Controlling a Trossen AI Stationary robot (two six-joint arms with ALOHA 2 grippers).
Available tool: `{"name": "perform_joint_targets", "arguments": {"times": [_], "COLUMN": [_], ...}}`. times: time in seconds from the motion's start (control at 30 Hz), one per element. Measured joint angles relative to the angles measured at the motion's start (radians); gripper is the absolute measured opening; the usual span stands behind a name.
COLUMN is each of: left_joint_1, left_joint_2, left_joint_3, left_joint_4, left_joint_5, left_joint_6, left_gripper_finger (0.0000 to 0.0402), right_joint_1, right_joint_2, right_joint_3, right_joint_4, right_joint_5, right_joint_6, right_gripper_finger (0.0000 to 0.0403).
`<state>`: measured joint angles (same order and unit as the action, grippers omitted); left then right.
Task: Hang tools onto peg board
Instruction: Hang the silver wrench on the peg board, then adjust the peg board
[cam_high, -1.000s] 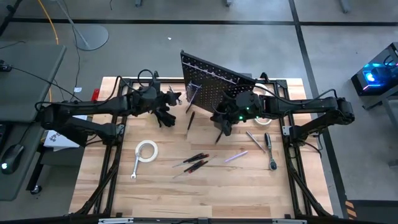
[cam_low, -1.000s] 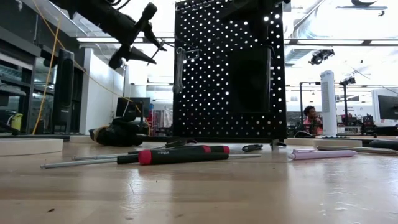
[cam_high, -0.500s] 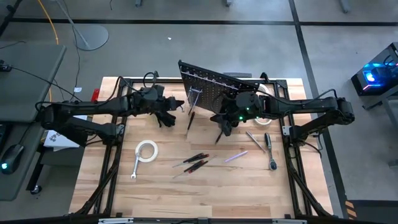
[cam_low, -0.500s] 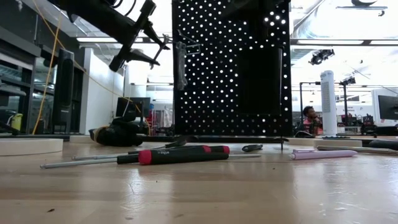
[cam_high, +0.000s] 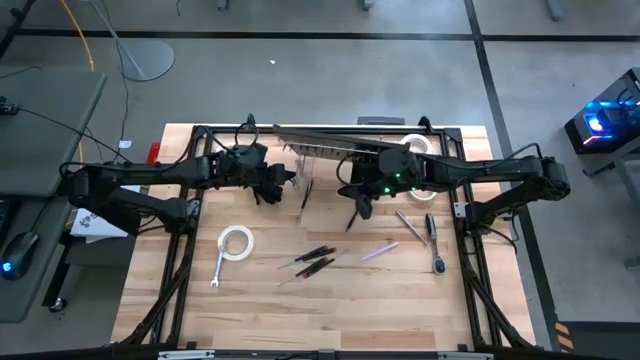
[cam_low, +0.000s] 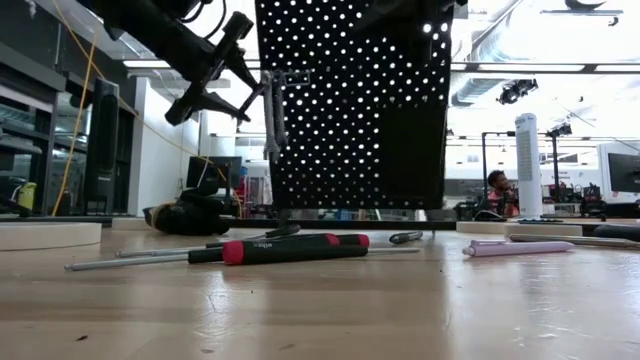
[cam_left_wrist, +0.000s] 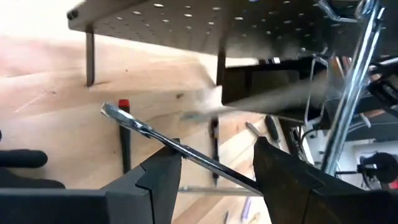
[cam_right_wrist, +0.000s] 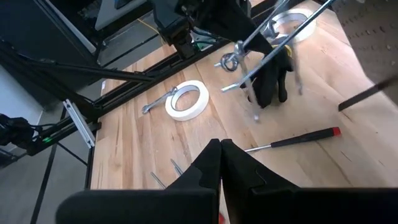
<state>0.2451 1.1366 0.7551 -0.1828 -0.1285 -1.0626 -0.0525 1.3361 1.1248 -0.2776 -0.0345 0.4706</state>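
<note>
From above, you see the black perforated peg board (cam_high: 345, 148) at the table's far edge, edge-on.

At table height, it hangs tilted, silver wrenches (cam_low: 272, 108) dangling at its left edge. No writing is readable.

Your left gripper (cam_left_wrist: 214, 171) stands apart around a slim silver wrench shaft (cam_left_wrist: 168, 142); grip uncertain.

Your right gripper (cam_right_wrist: 220, 163) is closed, empty, above the table.

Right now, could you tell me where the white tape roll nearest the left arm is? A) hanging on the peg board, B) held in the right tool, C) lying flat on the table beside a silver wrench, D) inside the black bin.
C: in the high view the white tape roll lies flat on the table, with the silver wrench right beside it.
</note>
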Motion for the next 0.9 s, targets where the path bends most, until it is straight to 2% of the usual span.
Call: {"name": "perform_joint_targets", "arguments": {"times": [0.2,0.53,0.9], "left_joint_1": [0.004,0.018,0.018], "left_joint_2": [-0.001,-0.004,-0.005], "left_joint_3": [0.0,0.054,0.055], "left_joint_4": [0.069,0.1,0.119], "left_joint_5": [-0.007,-0.015,-0.024], "left_joint_6": [-0.022,0.028,0.034], "left_gripper_finger": [0.0182,0.0182,0.0182], "right_joint_1": [-0.001,-0.028,-0.065], "right_joint_2": [0.0,-0.002,-0.002], "right_joint_3": [0.0,0.0,0.0], "right_joint_4": [0.023,0.188,0.202], "right_joint_5": [0.001,0.028,0.056], "right_joint_6": [0.003,-0.025,-0.083], "right_gripper_finger": [0.0,0.0,0.0]}}
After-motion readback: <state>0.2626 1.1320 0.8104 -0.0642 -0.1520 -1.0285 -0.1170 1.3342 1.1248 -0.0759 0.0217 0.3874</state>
